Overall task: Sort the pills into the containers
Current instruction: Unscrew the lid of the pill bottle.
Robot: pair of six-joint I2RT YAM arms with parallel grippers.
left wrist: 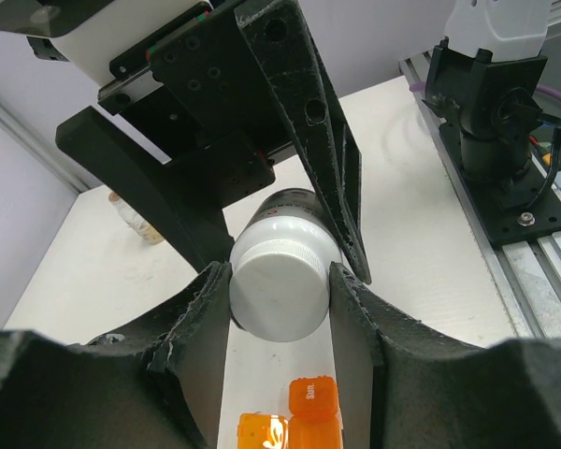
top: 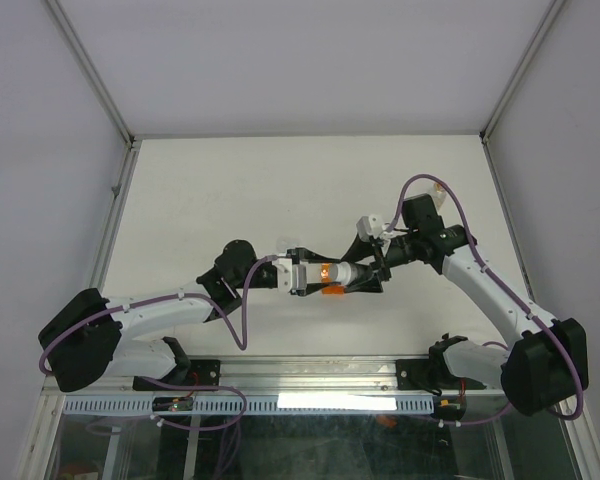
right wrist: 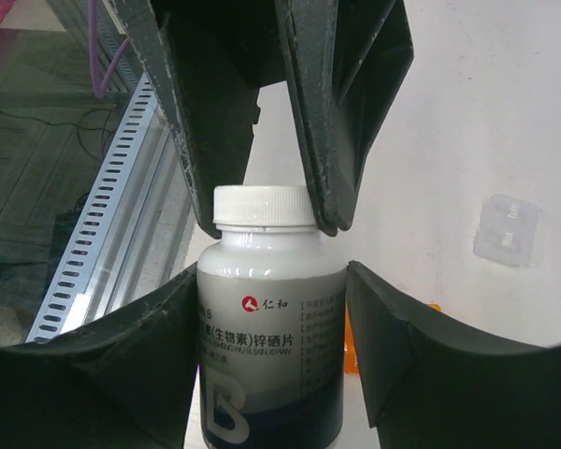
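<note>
Tabletop (top: 230, 190), white and walled by pale panels, fills the middle of the top view. The left arm (top: 160, 315) reaches in from the lower left and the right arm (top: 490, 290) from the lower right, and their wrists meet nose to nose at the centre of the frame.

The right gripper (right wrist: 271, 281) is set about halfway apart, and its pads lie against both sides of the white bottle (right wrist: 271, 337), just above the dark band. The left gripper (left wrist: 279, 281) is closed to a narrower gap, its two fingers (left wrist: 210, 309) pressing on opposite sides of the bottle's white cap (right wrist: 262, 206). In the top view the bottle lies on its side between them, cap towards the left of the frame.

A translucent orange cup (left wrist: 310, 400) sits on the table at the lower centre of the left wrist view, just beneath the cap, with more orange plastic touching it.

A clear vial (left wrist: 136, 213) stands at the upper left of that view, well apart; its contents are too small to tell.
</note>
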